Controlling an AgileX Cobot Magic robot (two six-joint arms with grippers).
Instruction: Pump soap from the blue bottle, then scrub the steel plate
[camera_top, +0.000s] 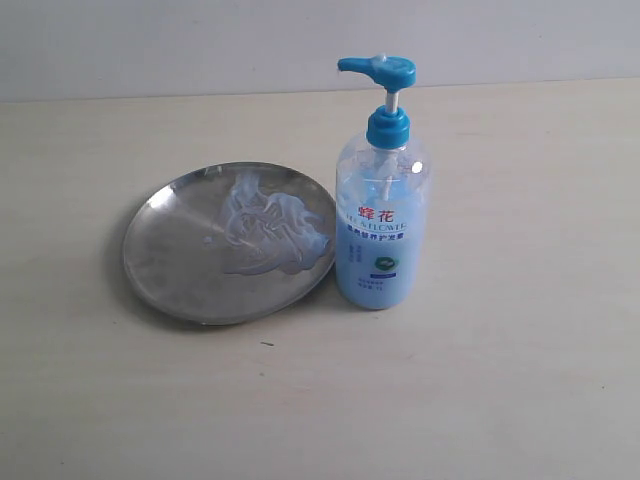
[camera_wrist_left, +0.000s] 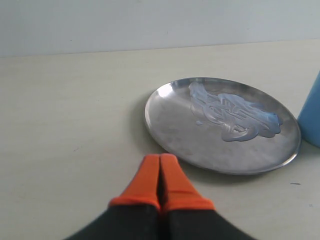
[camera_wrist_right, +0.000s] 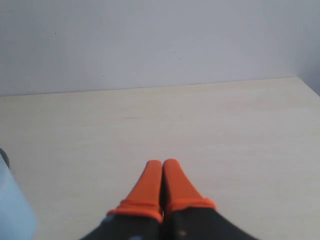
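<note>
**Soapy steel plate (camera_top: 165, 265) beside blue bottle (camera_top: 382, 235), both grippers closed and empty**

A round, shiny steel plate lies on a pale table (camera_top: 500, 400), left of centre in the exterior view. A tall clear bottle of light blue liquid stands upright just beside the plate's right rim, close enough that I cannot tell whether they touch. Its bright blue pump head points left, out over the plate. Pale blue soap (camera_top: 270, 235) lies smeared in whitish streaks over the plate's right half.

Neither arm shows in the exterior view. In the left wrist view, the left gripper (camera_wrist_left: 160, 161) has its orange fingers pressed together, holding nothing, and sits near the plate's rim. The right gripper (camera_wrist_right: 162, 165) is likewise closed and empty over bare table, with a pale blue blur, probably the bottle, at the edge of its view.

Risks from here: no sponge or cloth is visible, so scrubbing may mean bare fingertips skidding on the slick metal. The light plate could slide into the bottle and tip it. An off-centre press on the pump could also topple the bottle.
</note>
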